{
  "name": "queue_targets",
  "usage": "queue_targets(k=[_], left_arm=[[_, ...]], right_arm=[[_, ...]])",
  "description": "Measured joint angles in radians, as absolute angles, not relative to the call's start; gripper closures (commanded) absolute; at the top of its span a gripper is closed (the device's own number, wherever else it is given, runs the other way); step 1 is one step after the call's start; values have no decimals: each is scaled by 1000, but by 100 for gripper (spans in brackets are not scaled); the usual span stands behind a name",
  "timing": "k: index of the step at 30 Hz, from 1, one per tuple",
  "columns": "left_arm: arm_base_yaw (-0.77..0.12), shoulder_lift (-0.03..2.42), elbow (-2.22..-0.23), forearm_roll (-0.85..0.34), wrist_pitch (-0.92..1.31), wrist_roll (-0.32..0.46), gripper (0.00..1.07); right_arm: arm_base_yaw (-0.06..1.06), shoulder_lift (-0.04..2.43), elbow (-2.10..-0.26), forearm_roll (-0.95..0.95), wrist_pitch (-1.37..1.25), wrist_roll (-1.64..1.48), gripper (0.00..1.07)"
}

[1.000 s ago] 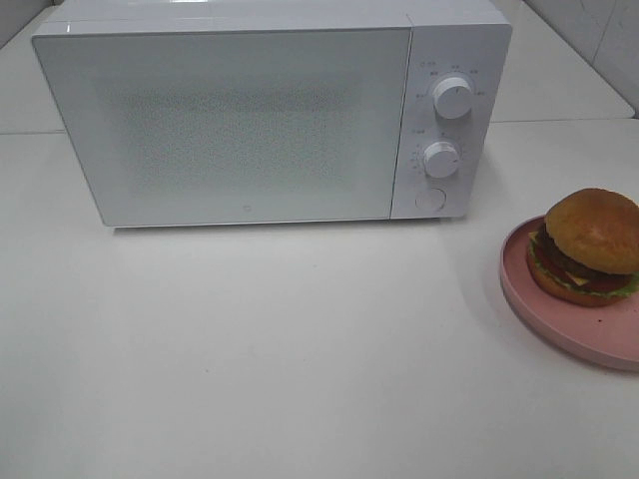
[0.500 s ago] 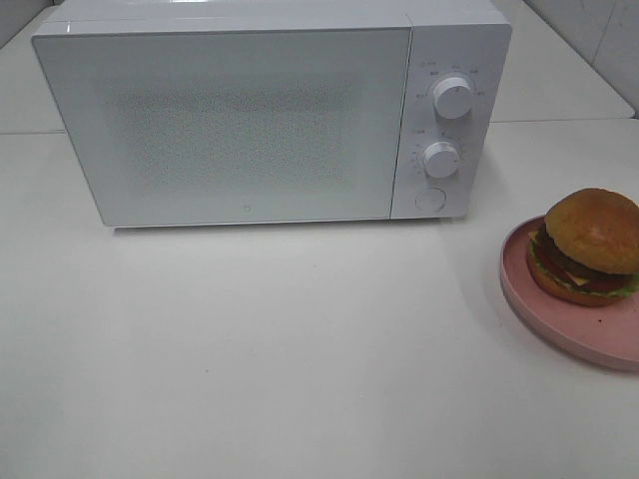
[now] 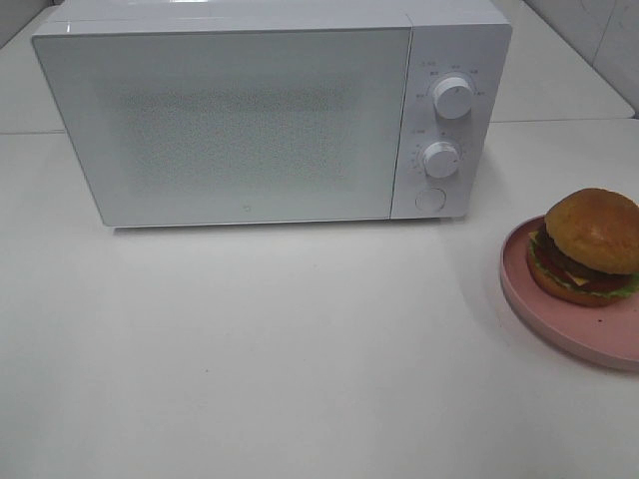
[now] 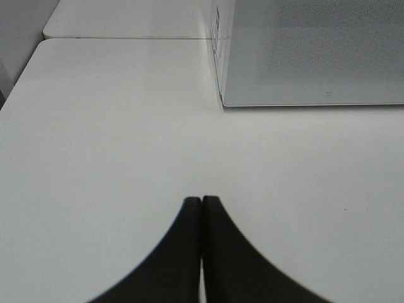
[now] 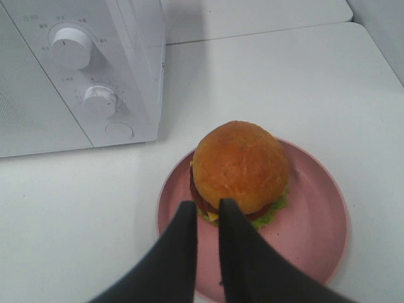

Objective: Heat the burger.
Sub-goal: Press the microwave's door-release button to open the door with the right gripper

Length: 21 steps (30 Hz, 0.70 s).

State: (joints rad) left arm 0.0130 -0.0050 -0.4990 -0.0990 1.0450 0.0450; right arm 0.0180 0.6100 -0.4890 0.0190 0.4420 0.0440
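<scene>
The burger (image 3: 589, 244), with a golden-brown bun, dark patty, tomato, cheese and lettuce, sits on a pink plate (image 3: 569, 334) at the right edge of the table. In the right wrist view the burger (image 5: 238, 165) lies just beyond my right gripper (image 5: 208, 205), whose jaws stand a narrow gap apart and hold nothing, above the near part of the plate (image 5: 312, 233). My left gripper (image 4: 201, 201) is shut and empty over bare table, left of the microwave (image 4: 315, 50). Neither gripper shows in the exterior high view.
The white microwave (image 3: 240, 120) stands at the back with its door closed. Its panel carries two knobs, the upper (image 3: 452, 98) and the lower (image 3: 440, 158), and a round button (image 3: 430, 199). The white table (image 3: 300, 349) stretches in front of it.
</scene>
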Motion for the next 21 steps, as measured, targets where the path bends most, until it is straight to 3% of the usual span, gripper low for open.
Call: queue_targets(k=[1,11,15,17,21], left_arm=[[13,-5,-499,-99,1045,45,107],[13,-5,-499,-99,1045,45,107],[13,-5,-499,-99,1045,45,107],[13,-5,-499,-99,1045,45,107],[13,-5,-499,-99,1045,45,107]], right_arm=[[18,635,-489,22,415,44,107],[32,886,-489,136,188,8,107],[102,969,-489,146,129,-21,107],[220,1067,-489,149,37,-26,107],[309,1146,-489,155,-33,0,107]])
